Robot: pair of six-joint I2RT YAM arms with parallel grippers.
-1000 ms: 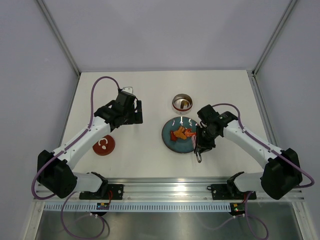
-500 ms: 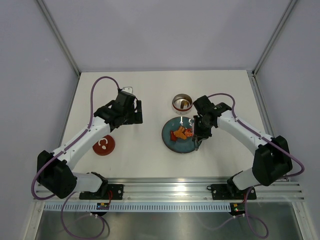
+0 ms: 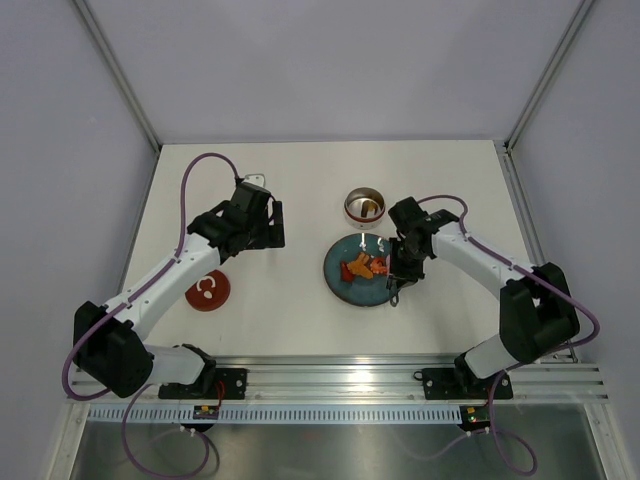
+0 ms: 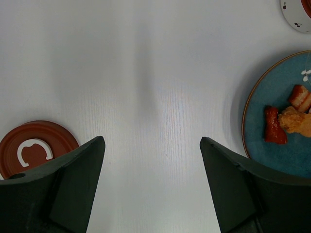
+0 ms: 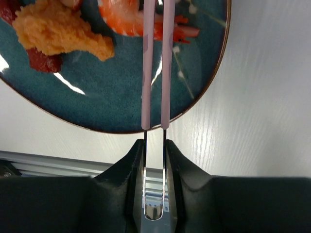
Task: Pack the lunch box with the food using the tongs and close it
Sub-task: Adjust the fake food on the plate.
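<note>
The top view looks down from high on the whole surface (image 3: 300, 190). Both wrist views face down close above it; all three share the teal plate (image 3: 350, 291) and the food (image 3: 360, 268).

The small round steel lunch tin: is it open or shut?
Open. The small round steel tin stands uncovered; its red round lid lies well apart.

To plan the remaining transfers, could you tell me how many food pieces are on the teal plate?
4 visible: an orange lump, a dark red strip beside it, a striped red piece, and a shrimp-like piece by the tongs. Others may be hidden.
</note>
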